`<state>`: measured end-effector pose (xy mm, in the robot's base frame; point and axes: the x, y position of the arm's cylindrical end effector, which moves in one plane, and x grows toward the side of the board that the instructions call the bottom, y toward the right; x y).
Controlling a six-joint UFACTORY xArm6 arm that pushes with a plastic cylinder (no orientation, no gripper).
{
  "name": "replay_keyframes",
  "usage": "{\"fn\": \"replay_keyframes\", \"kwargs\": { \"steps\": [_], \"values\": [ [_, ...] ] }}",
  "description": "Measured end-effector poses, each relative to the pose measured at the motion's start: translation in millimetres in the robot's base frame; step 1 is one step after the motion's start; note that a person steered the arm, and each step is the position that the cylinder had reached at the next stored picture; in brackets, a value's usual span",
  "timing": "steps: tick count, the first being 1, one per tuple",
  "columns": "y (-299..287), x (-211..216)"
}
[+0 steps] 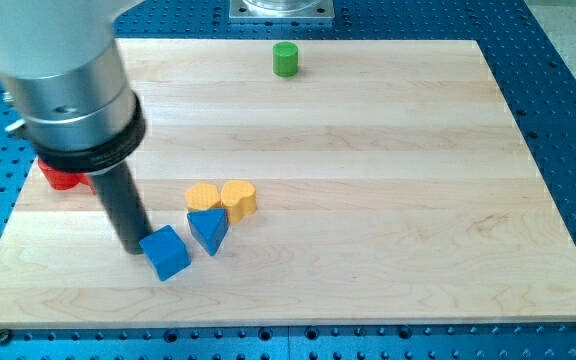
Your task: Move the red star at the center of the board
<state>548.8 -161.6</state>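
**Rod tip down beside the blue cube, red block half hidden at the left edge**

Starting at the view's left, the red block (60, 177) sits close to the left edge of the wooden board (388, 200), roughly halfway down it. Only a small part of it shows, since the arm's wide metal and black collar (78, 110) stands in front of it, so its star shape cannot be made out from here. It lies well apart from the middle of the board.

Just to the right of it, the dark rod (120, 205) comes down out of the collar. My tip (133, 247) meets the board toward the bottom-left corner, just beside the upper left side of the blue cube (166, 252); whether the two actually touch cannot be told. The tool is a bare rod with nothing to open or close, and it holds nothing.

Moving right, a blue triangular block (209, 231) lies right next to the cube, its point turned toward the bottom edge. Directly above it, toward the view's top, sits a yellow-orange block (204, 195), and touching that on its right a second yellow-orange block (239, 198) with a rounded, heart-like top. These four blocks form a tight cluster left of the board's centre and below it.

Further right and far off, a green cylinder (286, 59) stands upright near the top edge, about midway along it.
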Motion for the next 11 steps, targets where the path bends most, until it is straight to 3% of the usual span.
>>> {"fn": "replay_keyframes", "kwargs": {
  "steps": [1,3,4,7,9,11],
  "values": [
    [-46,11],
    [-126,-78],
    [-123,-83],
    [-16,-93],
    [-40,-116],
    [94,-117]
  ]
}}
